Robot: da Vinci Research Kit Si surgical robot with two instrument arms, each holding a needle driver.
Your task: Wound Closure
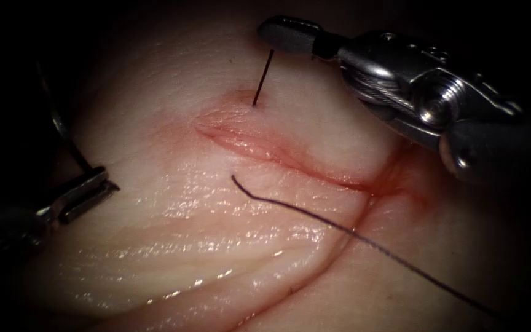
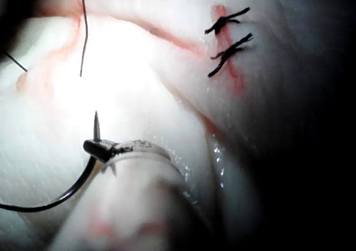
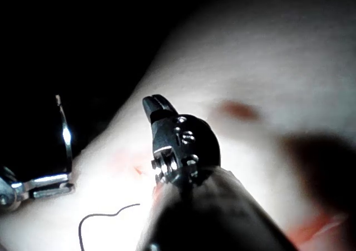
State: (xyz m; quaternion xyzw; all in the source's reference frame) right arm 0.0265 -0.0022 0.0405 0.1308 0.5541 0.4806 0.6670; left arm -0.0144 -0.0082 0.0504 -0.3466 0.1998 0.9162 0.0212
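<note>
Right tool (image 1: pixel 284 34) grips thread (image 1: pixel 263 77); left tool (image 1: pixel 87 193) holds needle (image 1: pixel 62 126) off tissue (image 1: pixel 216 233).

We see the tissue (image 1: pixel 173 233) carrying everything: thread (image 1: pixel 339 230) lies across it just below the cut (image 1: pixel 278 154), red fluid (image 1: pixel 394 184) at the cut's right end.

Your right tool (image 3: pixel 158 107): jaws closed, tip over the tissue (image 3: pixel 278 56).
Your left tool (image 3: pixel 41 185): beside the tissue's edge, gripping the needle (image 3: pixel 65 137).
Thread (image 3: pixel 100 220): loose curl on the tissue, near your right tool's shaft.
</note>
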